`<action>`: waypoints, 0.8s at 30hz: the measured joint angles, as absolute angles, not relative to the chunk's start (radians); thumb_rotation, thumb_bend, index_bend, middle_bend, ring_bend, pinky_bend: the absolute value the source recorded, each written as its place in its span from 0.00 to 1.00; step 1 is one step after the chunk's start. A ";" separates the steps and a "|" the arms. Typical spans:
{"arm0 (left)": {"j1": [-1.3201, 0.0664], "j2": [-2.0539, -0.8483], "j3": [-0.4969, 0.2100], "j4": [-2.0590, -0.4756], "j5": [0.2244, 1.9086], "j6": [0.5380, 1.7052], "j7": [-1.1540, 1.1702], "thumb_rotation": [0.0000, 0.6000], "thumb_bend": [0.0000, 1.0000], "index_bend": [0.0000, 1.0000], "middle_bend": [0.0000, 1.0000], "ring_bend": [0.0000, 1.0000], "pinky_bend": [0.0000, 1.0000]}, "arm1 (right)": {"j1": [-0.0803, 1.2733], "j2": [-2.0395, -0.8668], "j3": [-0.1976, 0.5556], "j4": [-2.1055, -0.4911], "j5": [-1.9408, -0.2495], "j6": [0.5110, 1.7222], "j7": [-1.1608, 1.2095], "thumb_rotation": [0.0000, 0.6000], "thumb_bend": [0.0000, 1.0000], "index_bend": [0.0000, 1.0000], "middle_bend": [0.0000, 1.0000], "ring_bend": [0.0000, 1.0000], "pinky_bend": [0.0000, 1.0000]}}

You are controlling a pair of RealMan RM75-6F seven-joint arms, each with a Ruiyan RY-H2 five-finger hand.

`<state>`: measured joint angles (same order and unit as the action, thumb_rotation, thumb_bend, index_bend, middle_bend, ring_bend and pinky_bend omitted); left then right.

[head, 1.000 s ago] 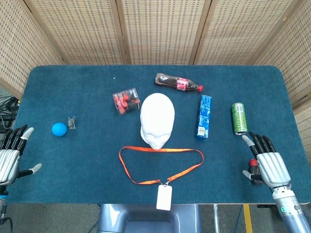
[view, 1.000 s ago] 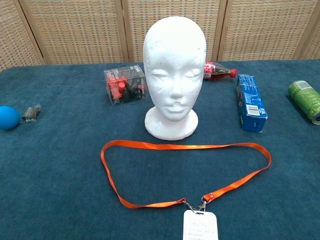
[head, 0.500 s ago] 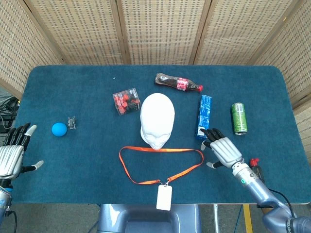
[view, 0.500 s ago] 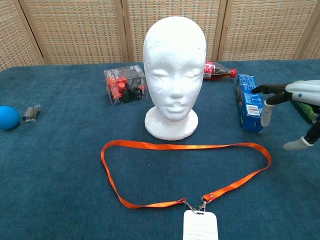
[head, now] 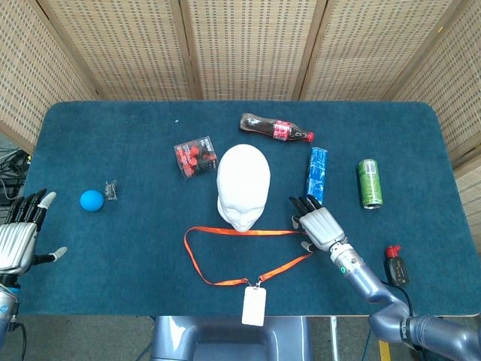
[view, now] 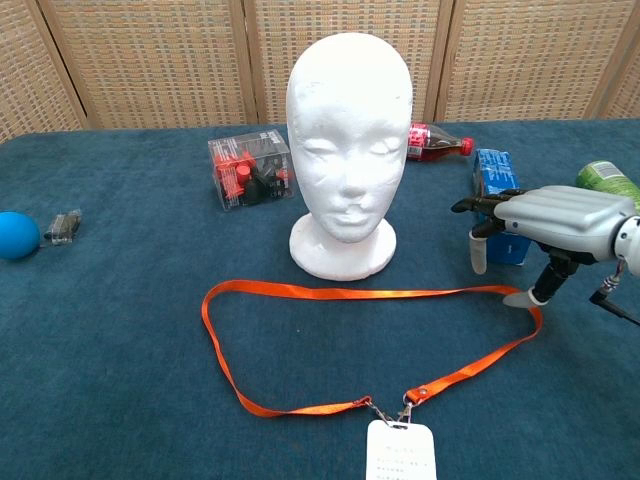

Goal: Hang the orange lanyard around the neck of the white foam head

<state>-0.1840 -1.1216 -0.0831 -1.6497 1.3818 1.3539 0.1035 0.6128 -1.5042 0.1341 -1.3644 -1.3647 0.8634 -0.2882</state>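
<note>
The white foam head (head: pixel 243 185) (view: pixel 349 150) stands upright mid-table. The orange lanyard (head: pixel 248 232) (view: pixel 340 294) lies flat in a loop on the cloth in front of it, with its white badge (head: pixel 254 305) (view: pixel 400 452) at the near edge. My right hand (head: pixel 319 224) (view: pixel 545 221) hovers over the loop's right end with its fingers apart and holds nothing; its thumb tip is close to the strap. At the table's left edge my left hand (head: pixel 19 235) is spread and empty, seen only in the head view.
A blue box (head: pixel 317 172) (view: pixel 494 173) lies just behind my right hand, a green can (head: pixel 369 183) (view: pixel 606 182) further right. A cola bottle (head: pixel 275 128), a clear box of red pieces (head: pixel 195 156), a blue ball (head: pixel 92 200) and a small clip (head: pixel 112 189) are also on the blue cloth.
My right hand has travelled left from the table's right edge to the lanyard's right end, still spread. The left hand has barely shifted. The lanyard has not moved.
</note>
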 measured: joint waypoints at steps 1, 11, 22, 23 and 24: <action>-0.184 -1.122 -0.083 -1.650 1.382 1.354 0.104 1.00 0.00 0.00 0.00 0.00 0.00 | 0.616 -1.510 0.135 -1.360 -1.356 0.861 -0.295 1.00 0.46 0.47 0.00 0.00 0.00; -0.187 -1.121 -0.083 -1.648 1.378 1.353 0.099 1.00 0.00 0.00 0.00 0.00 0.00 | 0.643 -1.551 0.134 -1.335 -1.261 0.842 -0.404 1.00 0.53 0.50 0.00 0.00 0.00; -0.188 -1.117 -0.083 -1.646 1.374 1.351 0.088 1.00 0.00 0.00 0.00 0.00 0.00 | 0.664 -1.581 0.115 -1.317 -1.226 0.851 -0.470 1.00 0.56 0.54 0.00 0.00 0.00; -0.188 -1.117 -0.083 -1.646 1.373 1.351 0.087 1.00 0.00 0.00 0.00 0.00 0.00 | 0.665 -1.585 0.113 -1.313 -1.225 0.853 -0.475 1.00 0.56 0.54 0.00 0.00 0.00; -0.188 -1.117 -0.083 -1.645 1.373 1.351 0.087 1.00 0.00 0.00 0.00 0.00 0.00 | 0.666 -1.588 0.111 -1.309 -1.224 0.855 -0.479 1.00 0.56 0.55 0.00 0.00 0.00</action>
<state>-0.1883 -1.1173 -0.0833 -1.6453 1.3733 1.3509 0.0869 0.6663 -1.5881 0.1113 -1.3094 -1.2241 0.8553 -0.4786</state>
